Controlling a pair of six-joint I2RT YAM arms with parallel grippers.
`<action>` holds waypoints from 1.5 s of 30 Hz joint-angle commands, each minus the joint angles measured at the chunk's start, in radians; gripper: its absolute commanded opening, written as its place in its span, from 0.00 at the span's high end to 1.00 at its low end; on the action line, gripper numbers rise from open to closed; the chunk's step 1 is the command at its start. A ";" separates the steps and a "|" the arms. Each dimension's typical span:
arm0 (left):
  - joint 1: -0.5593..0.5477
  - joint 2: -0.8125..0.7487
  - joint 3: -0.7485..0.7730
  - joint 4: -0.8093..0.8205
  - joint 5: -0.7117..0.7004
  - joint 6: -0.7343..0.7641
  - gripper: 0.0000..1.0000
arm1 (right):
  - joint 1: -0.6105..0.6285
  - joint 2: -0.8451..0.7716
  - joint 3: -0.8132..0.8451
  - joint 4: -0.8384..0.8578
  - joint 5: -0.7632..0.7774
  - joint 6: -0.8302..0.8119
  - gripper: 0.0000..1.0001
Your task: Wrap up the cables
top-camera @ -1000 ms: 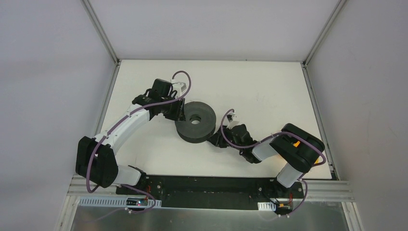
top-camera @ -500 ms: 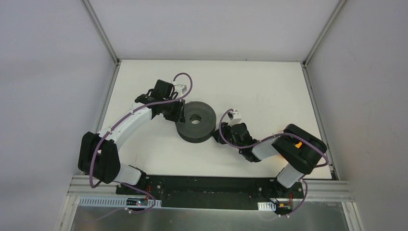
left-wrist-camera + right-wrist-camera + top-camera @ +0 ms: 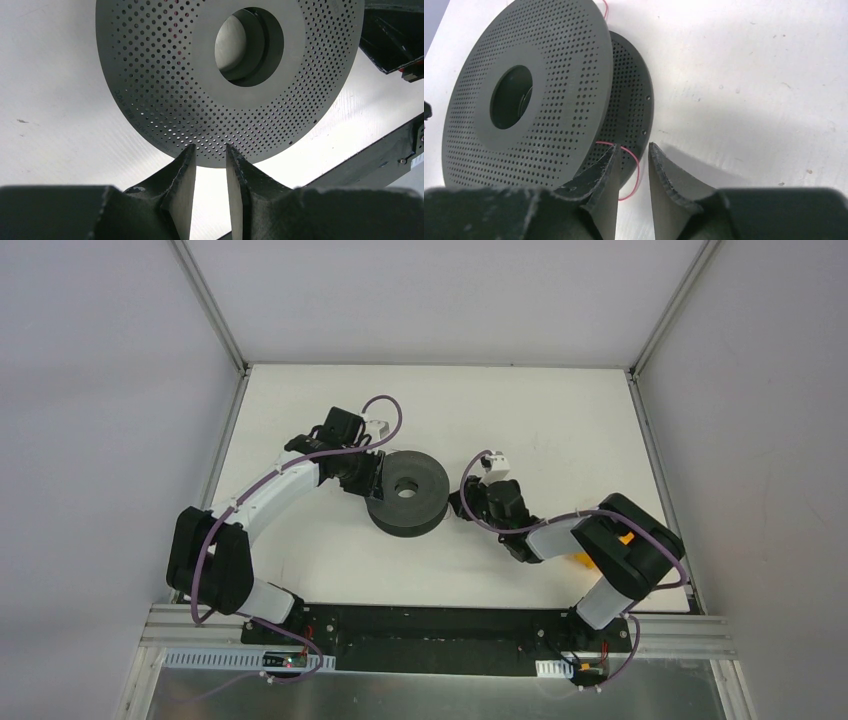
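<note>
On my right wrist camera the dark perforated spool (image 3: pixel 549 85) sits just ahead and left of the right gripper (image 3: pixel 634 146), its near flange almost touching the left fingertip. The jaws stand narrowly apart. A thin pink loop of the cables (image 3: pixel 638 167) curls out from between the flanges into that gap, above the white table (image 3: pixel 749 75).

Spool (image 3: pixel 428 490) on table (image 3: pixel 560 420), cable (image 3: pixel 639 167) trailing beside
</note>
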 commanded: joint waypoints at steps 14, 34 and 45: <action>-0.001 0.006 0.036 -0.037 -0.045 0.035 0.74 | -0.077 -0.034 0.049 -0.188 -0.277 0.024 0.64; -0.002 0.037 0.042 -0.050 -0.055 0.038 0.74 | -0.077 0.036 0.058 -0.133 -0.181 -0.103 1.00; -0.001 0.068 0.053 -0.071 -0.070 0.041 0.75 | -0.077 -0.020 0.035 -0.016 -0.177 -0.186 1.00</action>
